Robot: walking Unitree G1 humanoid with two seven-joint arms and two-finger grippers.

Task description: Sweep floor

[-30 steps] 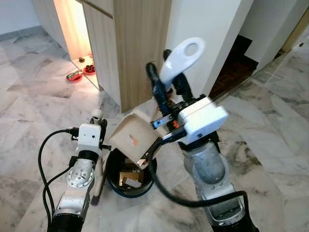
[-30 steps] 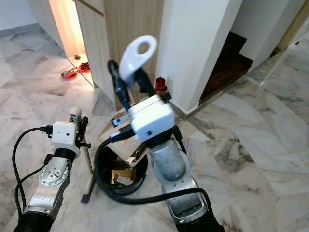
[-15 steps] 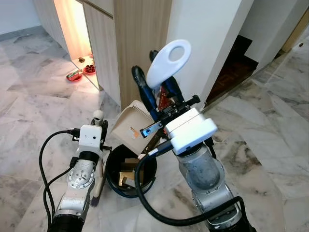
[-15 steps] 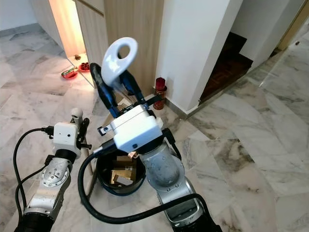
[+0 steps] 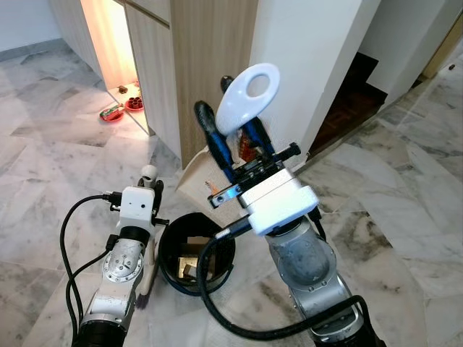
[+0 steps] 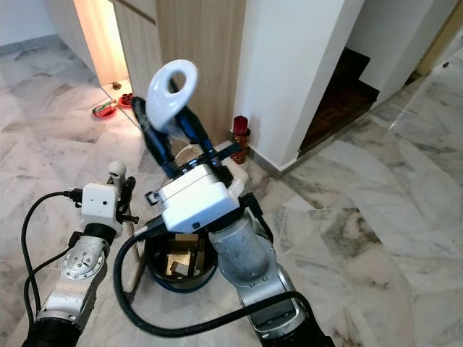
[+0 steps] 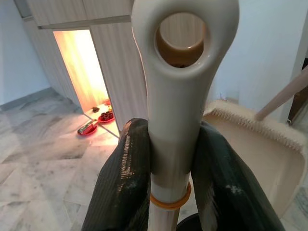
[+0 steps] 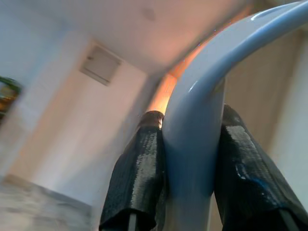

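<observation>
Jaws of the right gripper (image 5: 233, 142) are clenching the white looped handle (image 5: 248, 97) of the dustpan (image 7: 250, 149), lifting it upright above the black bin (image 5: 195, 254). Jaws of the left gripper (image 7: 168, 159) are clamping the cream broom handle (image 7: 180, 82), the broom (image 5: 148, 256) standing on the marble floor (image 5: 405, 188) just beside the bin.

Bin is already holding debris, brownish scraps (image 6: 179, 262), so the emptying step is looking done or nearly so. Dustpan tray is tipping near the wooden cabinet (image 5: 210, 65). Cannot tell whether litter is remaining elsewhere on the floor. Left to do, as a judgement: setting tools down, or another sweeping pass.
</observation>
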